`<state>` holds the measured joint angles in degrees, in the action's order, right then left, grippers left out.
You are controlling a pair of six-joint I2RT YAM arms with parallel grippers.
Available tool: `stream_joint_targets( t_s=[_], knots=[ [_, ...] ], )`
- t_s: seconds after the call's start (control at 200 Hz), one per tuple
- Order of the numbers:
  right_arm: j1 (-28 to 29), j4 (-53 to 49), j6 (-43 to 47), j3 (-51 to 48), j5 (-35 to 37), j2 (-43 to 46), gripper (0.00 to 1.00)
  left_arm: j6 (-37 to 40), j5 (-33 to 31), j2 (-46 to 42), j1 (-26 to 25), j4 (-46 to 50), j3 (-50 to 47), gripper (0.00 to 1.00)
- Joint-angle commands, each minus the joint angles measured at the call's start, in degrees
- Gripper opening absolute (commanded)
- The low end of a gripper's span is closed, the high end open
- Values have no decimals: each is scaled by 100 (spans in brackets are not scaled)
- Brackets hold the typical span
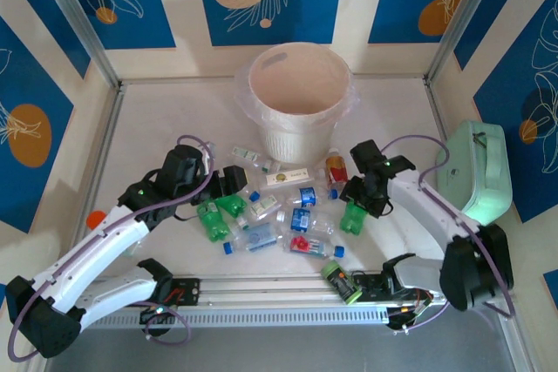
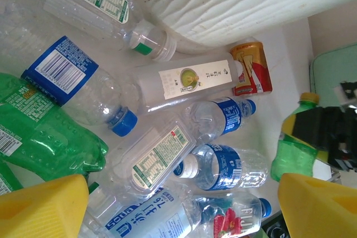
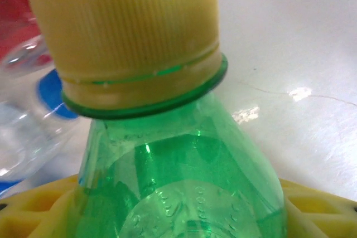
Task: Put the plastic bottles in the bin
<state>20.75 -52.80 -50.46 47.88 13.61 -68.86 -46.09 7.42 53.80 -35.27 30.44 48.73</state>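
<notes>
In the middle of the white table (image 1: 157, 128), the right gripper (image 1: 359, 200) was closing on a small green plastic bottle with a yellow cap (image 1: 353, 218).
Its yellow finger pads (image 3: 33, 210) were on both sides of the green bottle, below the cap. The left gripper (image 1: 229, 180) hung with its yellow fingers (image 2: 44, 207) spread wide and nothing between them, over the left side of a heap of other plastic bottles (image 1: 288, 215). Some were clear with blue caps and some were green. The heap lay between the two grippers, just in front of the big round cream-white plastic bin (image 1: 301, 132). The bin stood near the far edge of the table, in the middle. A mint-green rounded case (image 1: 475, 172) sat by the right edge.
</notes>
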Motion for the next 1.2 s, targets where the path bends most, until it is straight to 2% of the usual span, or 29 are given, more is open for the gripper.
stream_joint_targets(
  t_s=[0.0,0.175,0.36,0.55,0.87,1.195],
  knots=[
    [121,-453,-161,339,91,513,62,-30,-83,-19,44,-43,-58,87],
    [239,-882,-68,1382,113,924,60,-32,-107,18,38,-29,20,87],
    [306,-873,344,2798,-412,694,58,-41,-127,12,44,36,81,87],
    [390,-778,617,4301,-699,129,58,-43,-195,-14,44,147,108,87],
    [351,-504,905,6203,-1022,-1259,58,-76,-222,62,46,153,152,87],
    [189,-416,994,7414,-1373,-2413,58,-19,-338,68,46,261,137,87]
  ],
)
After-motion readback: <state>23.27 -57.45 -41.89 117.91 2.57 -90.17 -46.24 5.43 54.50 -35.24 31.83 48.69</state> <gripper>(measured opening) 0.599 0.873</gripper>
